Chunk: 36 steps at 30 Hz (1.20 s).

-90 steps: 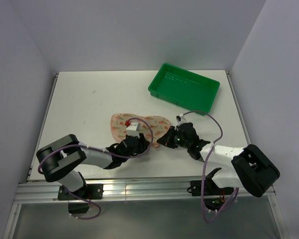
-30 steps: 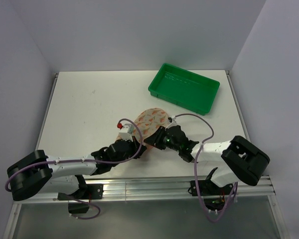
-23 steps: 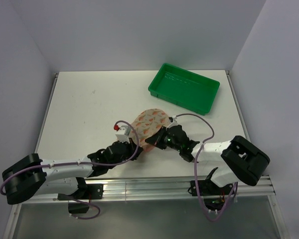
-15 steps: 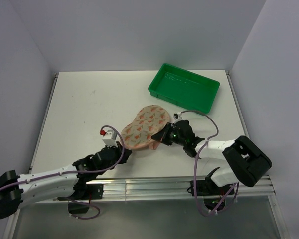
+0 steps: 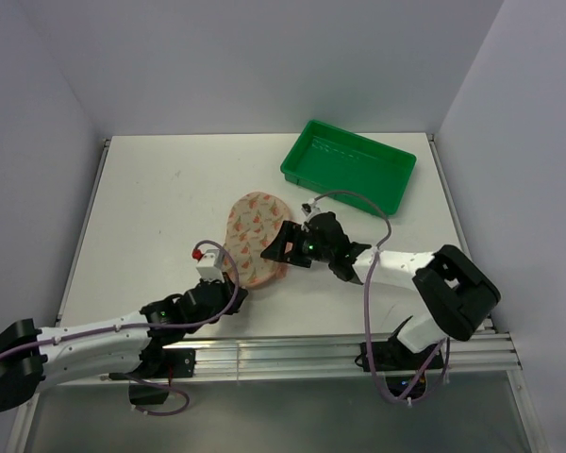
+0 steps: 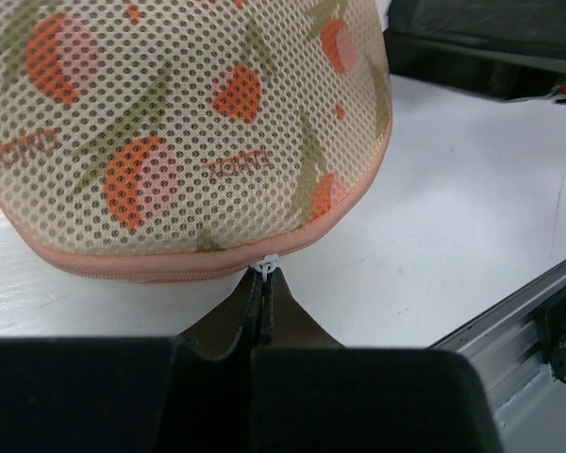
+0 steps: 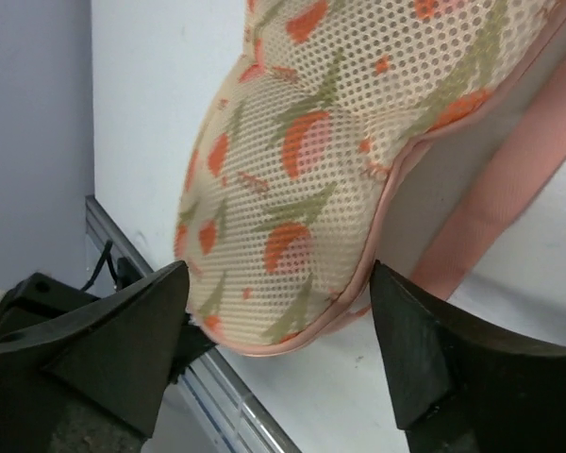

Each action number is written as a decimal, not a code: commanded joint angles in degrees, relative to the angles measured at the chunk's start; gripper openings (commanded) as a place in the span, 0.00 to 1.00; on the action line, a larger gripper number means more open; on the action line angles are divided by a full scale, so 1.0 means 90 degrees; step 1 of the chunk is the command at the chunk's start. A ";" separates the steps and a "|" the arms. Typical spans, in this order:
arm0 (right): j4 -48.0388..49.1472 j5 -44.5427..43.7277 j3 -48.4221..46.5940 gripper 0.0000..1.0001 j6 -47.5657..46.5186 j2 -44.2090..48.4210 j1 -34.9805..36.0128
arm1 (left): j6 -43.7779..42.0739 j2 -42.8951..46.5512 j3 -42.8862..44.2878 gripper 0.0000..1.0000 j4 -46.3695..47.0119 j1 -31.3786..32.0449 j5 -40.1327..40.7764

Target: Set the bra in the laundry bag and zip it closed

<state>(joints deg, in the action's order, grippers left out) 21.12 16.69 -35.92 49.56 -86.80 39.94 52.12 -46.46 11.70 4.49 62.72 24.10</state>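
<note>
The left gripper [image 6: 266, 281] is pinched shut on the small white zip pull [image 6: 267, 265] at the rim of the bag [image 5: 253, 236]. The right gripper [image 7: 279, 283] stands wide open against the bag's right side. The bag lies on the table [image 5: 151, 208], between its middle and near edge. A green tray [image 5: 297, 175] sits toward the far right corner.
</note>
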 commanded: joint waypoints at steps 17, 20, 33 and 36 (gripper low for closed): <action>0.0824 -0.0946 0.1130 0.75 0.1074 0.1023 0.0689 | -0.0576 -0.1908 0.1063 0.00 0.1991 0.0053 -0.0929; 0.1178 -0.0878 0.1013 0.37 0.1212 0.0739 0.0689 | -0.0566 -0.1967 0.1004 0.00 0.1952 0.0053 -0.0930; 0.0642 -0.0682 0.0946 0.00 0.0344 0.0837 -0.0434 | -0.0088 -0.0084 0.0126 0.00 -0.0223 0.0043 -0.0149; 0.0407 -0.0634 0.0721 0.00 0.0089 0.0622 -0.0639 | 0.0068 0.0434 0.0038 0.00 -0.0711 0.0033 -0.0002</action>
<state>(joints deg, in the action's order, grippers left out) 26.79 17.87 -26.33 56.03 -80.23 38.04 50.61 -45.84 13.06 6.31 62.78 21.85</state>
